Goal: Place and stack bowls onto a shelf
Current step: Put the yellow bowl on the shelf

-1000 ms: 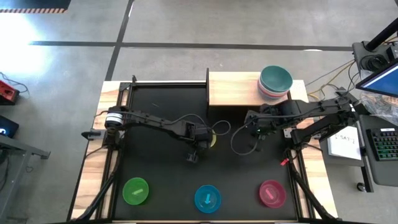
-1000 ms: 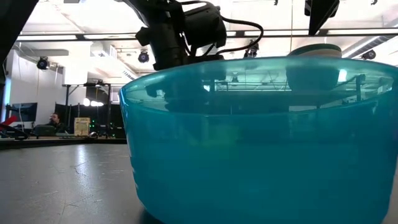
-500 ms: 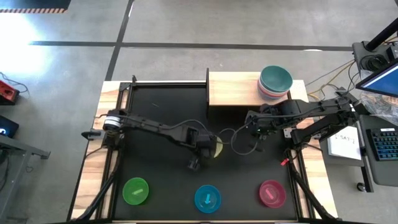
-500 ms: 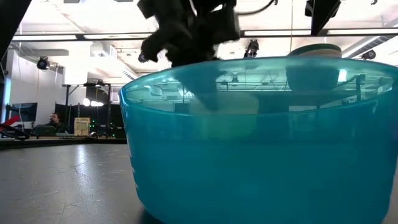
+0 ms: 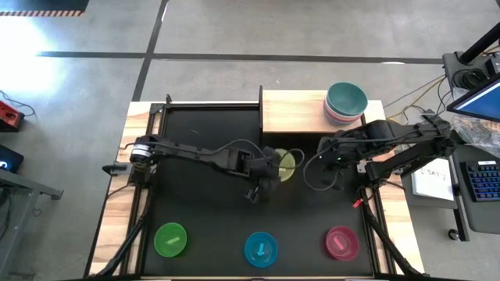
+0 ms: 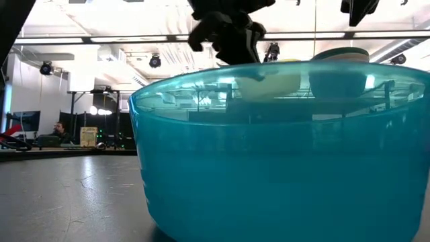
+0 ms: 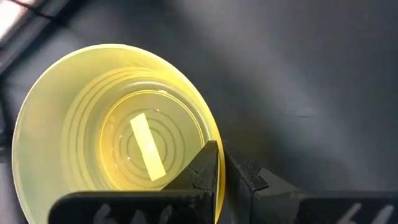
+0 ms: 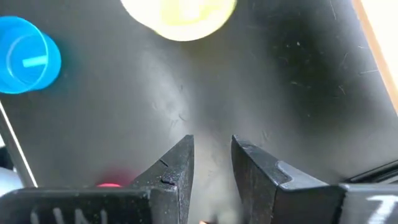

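black tabletop (image 5: 195,148) is filling most of the high view, with the wooden shelf (image 5: 293,111) sitting at its far edge and bearing a stack of bowls (image 5: 345,102). the left gripper (image 5: 269,168) is pinching the rim of the yellow bowl (image 5: 286,165) at mid-table, just in front of the shelf. the right gripper (image 8: 210,163) is hanging nearby with its fingers a little apart, holding nothing.
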